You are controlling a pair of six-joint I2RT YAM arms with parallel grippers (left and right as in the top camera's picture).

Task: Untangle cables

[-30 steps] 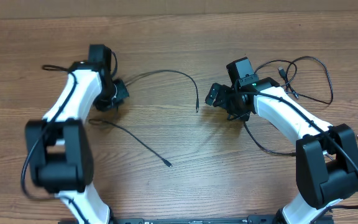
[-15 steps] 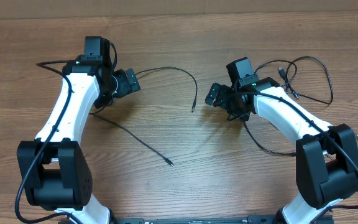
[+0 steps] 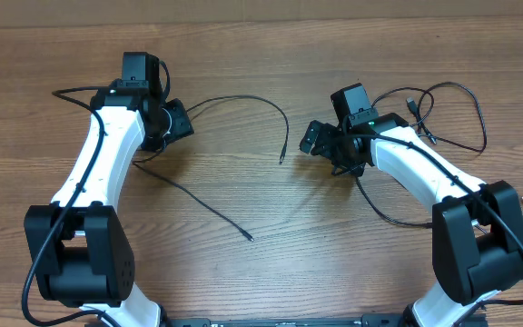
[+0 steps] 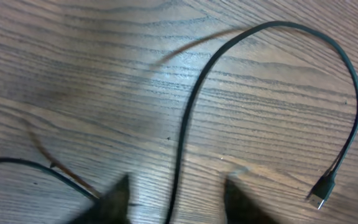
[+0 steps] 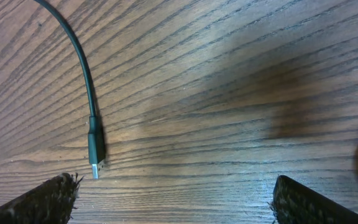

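Note:
One thin black cable (image 3: 252, 100) arcs from my left gripper (image 3: 178, 121) across the back of the table, and its plug (image 3: 281, 160) lies near the middle. In the left wrist view this cable (image 4: 191, 106) runs down between my blurred fingers (image 4: 114, 202), which stand apart and off it. A second cable (image 3: 202, 204) lies diagonally from beside the left arm toward the front. A third cable (image 3: 466, 95) lies in loose loops at the back right. My right gripper (image 3: 309, 138) is wide open over bare wood, with the first cable's plug (image 5: 94, 149) just beyond its left finger.
The wooden table (image 3: 261, 272) carries both white arms. A thin black cord (image 3: 393, 218) curves on the wood under the right arm (image 3: 425, 173). The far table edge (image 3: 261, 20) runs along the back.
My left arm rose and moved slightly back, and its gripper now sits over the first cable's near end. Its jaws opened wide, then narrowed. That cable's plug shifted slightly left. The right arm stayed still.

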